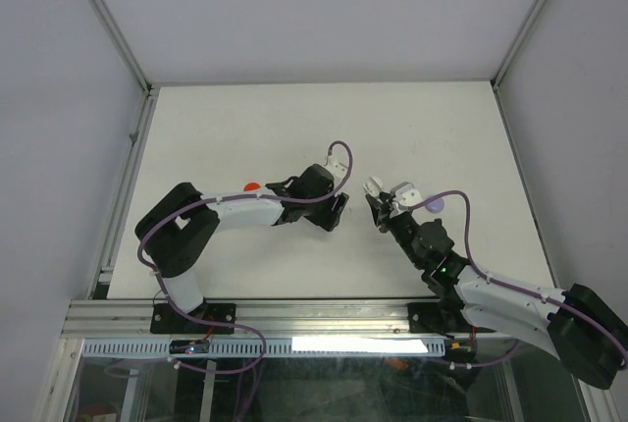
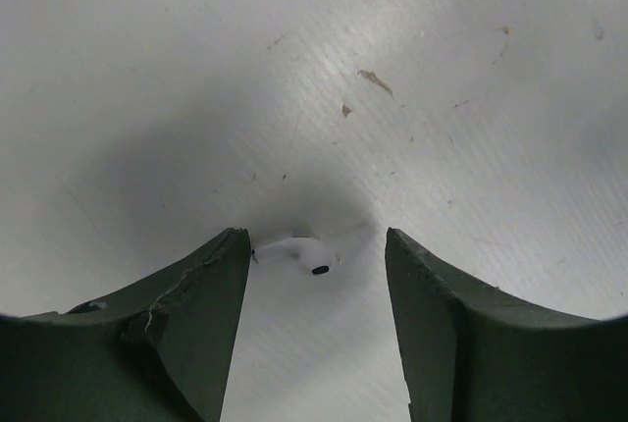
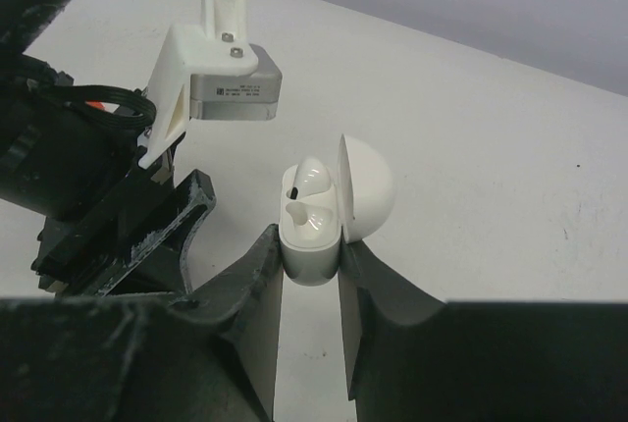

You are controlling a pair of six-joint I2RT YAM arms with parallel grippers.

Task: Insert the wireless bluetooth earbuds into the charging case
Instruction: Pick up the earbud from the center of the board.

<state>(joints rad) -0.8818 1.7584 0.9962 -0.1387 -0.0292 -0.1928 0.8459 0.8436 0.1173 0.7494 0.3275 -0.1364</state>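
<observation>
White tabletop [image 1: 442,128], scuffed. Right hand [image 3: 309,275] clenched on open charging case [image 3: 314,237], lid back, seated bud [image 3: 310,175] inside. Left of case: left hand [image 2: 316,237] released, astride loose white earbud [image 2: 294,253]. Step in hand: pickup. Next: close on earbud, lift, carry to case socket.

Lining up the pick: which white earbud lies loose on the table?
The earbud between the left gripper's open fingers; the other earbud sits in the case the right gripper holds.

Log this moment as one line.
left gripper: open around small white plastic earbud on table | right gripper: holding open white charging case
</observation>
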